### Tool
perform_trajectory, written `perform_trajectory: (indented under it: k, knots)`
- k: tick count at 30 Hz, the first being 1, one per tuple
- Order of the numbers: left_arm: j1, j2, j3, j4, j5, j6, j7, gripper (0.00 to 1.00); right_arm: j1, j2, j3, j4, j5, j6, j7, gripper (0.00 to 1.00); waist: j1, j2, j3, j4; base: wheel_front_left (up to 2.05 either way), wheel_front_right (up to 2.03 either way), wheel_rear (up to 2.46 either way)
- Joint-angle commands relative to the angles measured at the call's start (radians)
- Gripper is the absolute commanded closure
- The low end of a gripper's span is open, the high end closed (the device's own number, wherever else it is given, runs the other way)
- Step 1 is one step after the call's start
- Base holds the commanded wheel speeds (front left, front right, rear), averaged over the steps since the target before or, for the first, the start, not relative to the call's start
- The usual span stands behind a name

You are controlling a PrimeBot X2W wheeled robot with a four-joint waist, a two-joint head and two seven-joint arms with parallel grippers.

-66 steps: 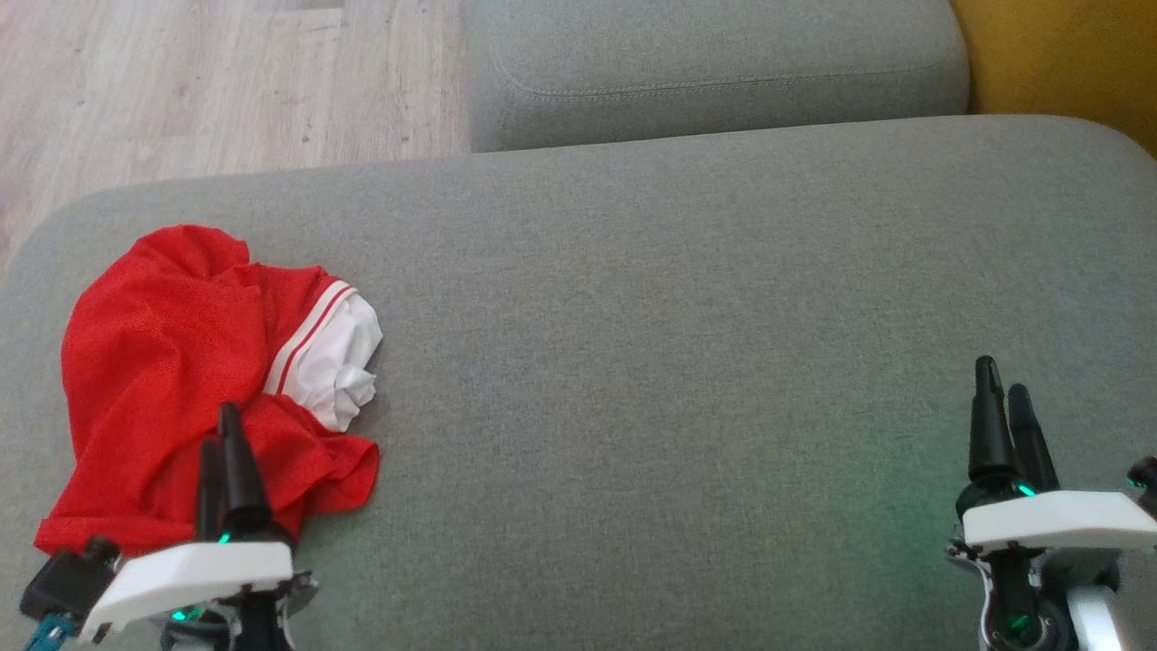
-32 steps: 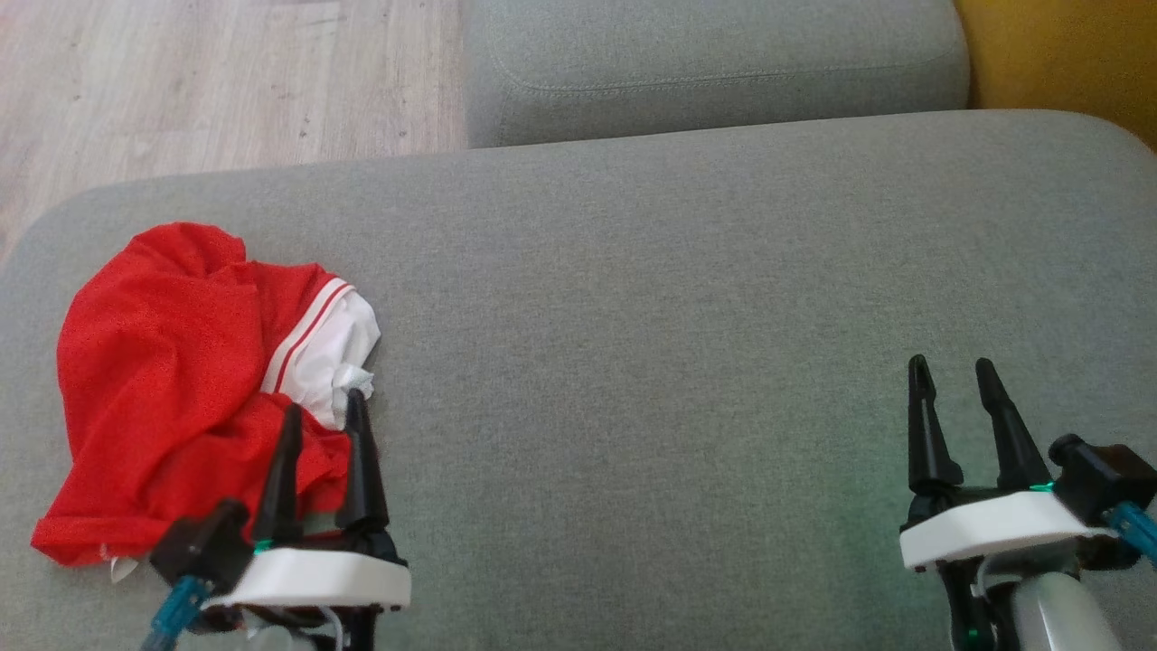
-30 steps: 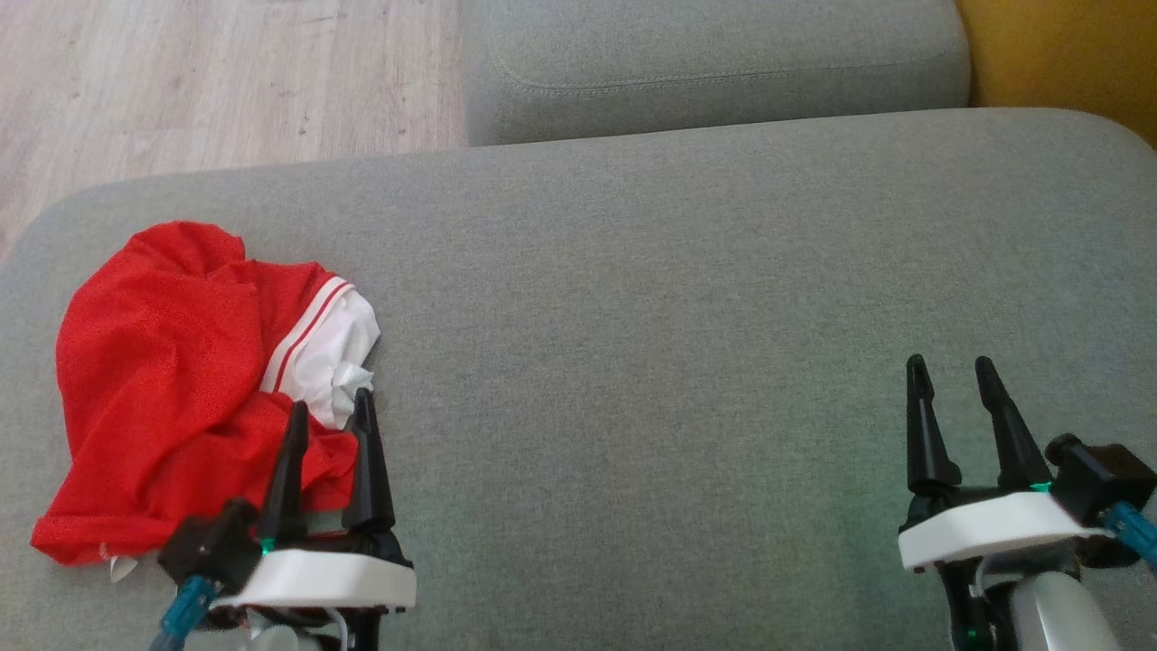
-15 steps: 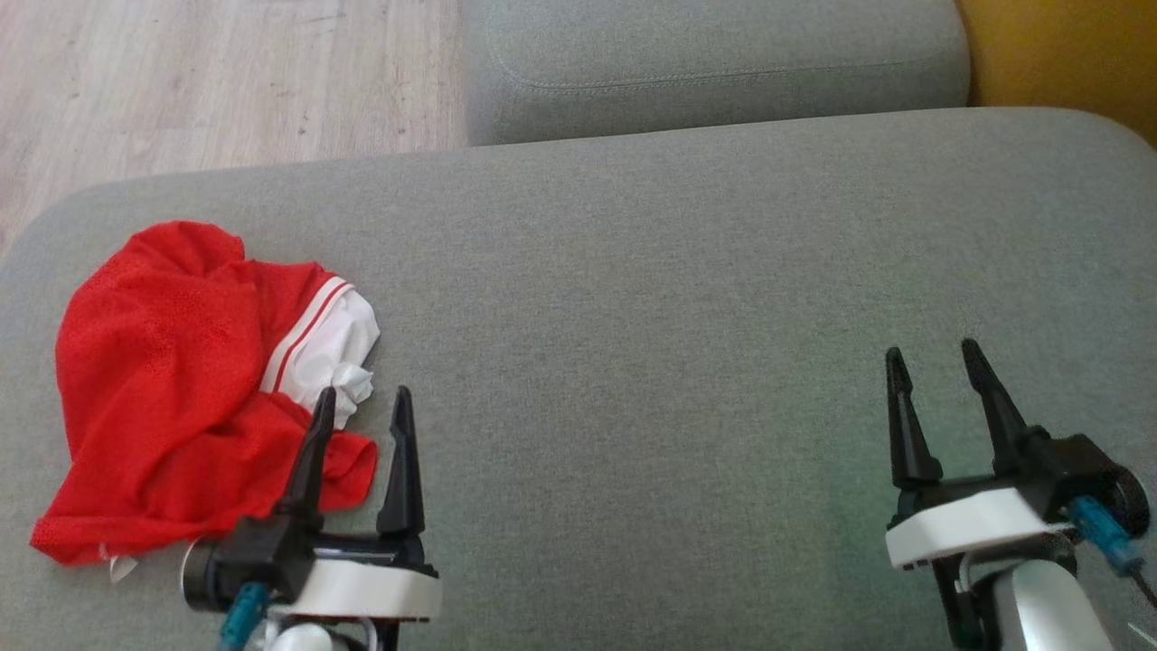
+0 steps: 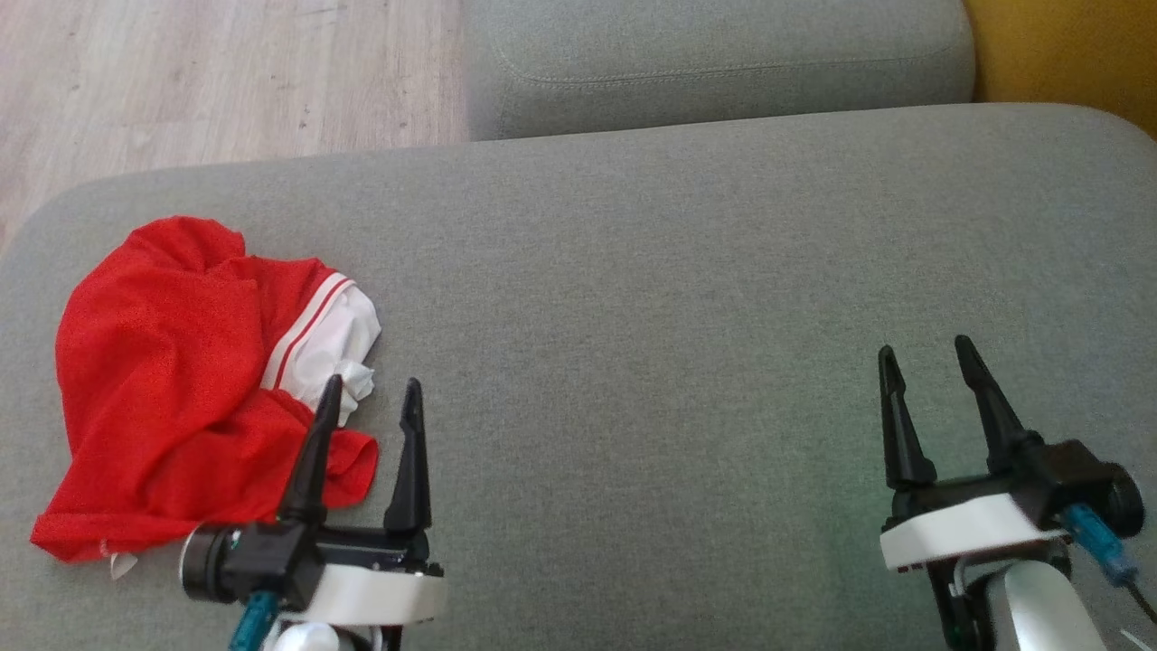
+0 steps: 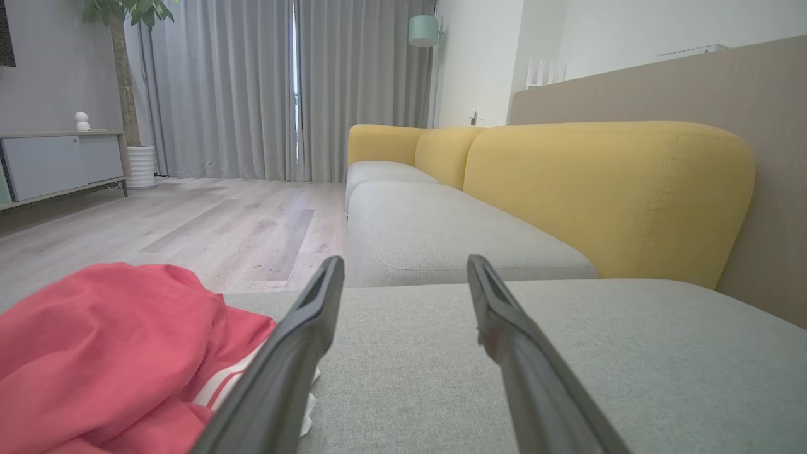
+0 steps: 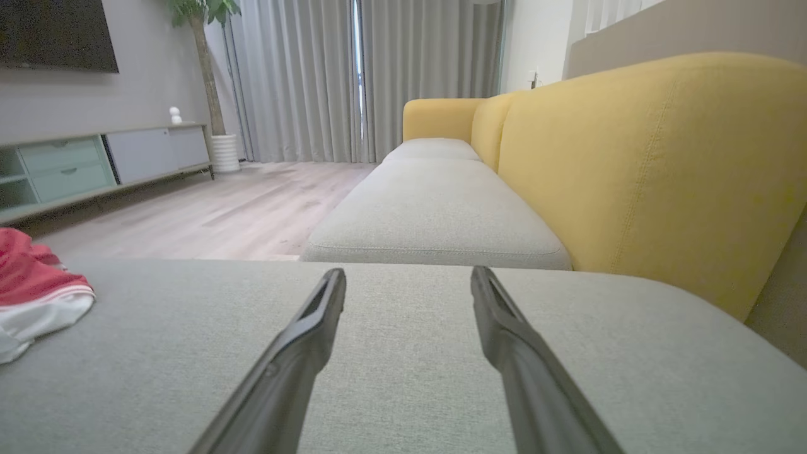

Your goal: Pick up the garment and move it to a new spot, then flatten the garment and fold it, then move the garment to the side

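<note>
Nearest, at the lower left, the left hand (image 5: 372, 382) stands spread and empty, just beside the garment (image 5: 163, 380); the right hand (image 5: 924, 346), lower right, likewise. Beyond, crumpled at the left of the sofa cushion (image 5: 678, 298), the garment looks light and limp; its bunched near hem probably offers the best hold.

We see a grey cushion (image 5: 687, 271) nearest, a second cushion (image 5: 714, 63) beyond it, floor (image 5: 208, 81) at far left, a yellow backrest (image 6: 605, 189) at right, curtains (image 6: 252, 88) and a plant (image 6: 129, 11) far off.
</note>
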Motion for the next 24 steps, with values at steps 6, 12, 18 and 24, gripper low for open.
perform_trajectory:
  k: [6, 12, 18, 24]
  knots:
    - [-0.03, -0.001, 0.062, -0.03, -0.084, -0.03, -0.019, 0.0, -0.037, -0.009, 0.058, -0.004, 0.23, -0.001, -0.02, 0.0, -0.0001, 0.0, -0.005, 0.0, 0.0, 0.0, 0.0]
    - [-0.025, -0.001, 0.059, 0.004, -0.128, -0.033, -0.019, 0.0, -0.022, -0.009, 0.092, 0.012, 0.38, -0.001, -0.02, 0.0, -0.0001, 0.0, -0.009, -0.003, 0.0, 0.0, 0.0]
    - [-0.025, -0.001, 0.045, 0.041, -0.122, -0.033, -0.019, 0.0, -0.024, -0.009, 0.1, 0.04, 0.381, -0.001, -0.02, 0.0, -0.0001, 0.0, -0.013, -0.006, 0.0, 0.0, 0.0]
    - [-0.03, -0.002, 0.031, 0.074, -0.126, -0.032, -0.019, 0.0, -0.028, -0.009, 0.101, 0.057, 0.384, -0.001, -0.02, 0.0, -0.0001, 0.0, -0.016, -0.005, 0.0, 0.0, 0.0]
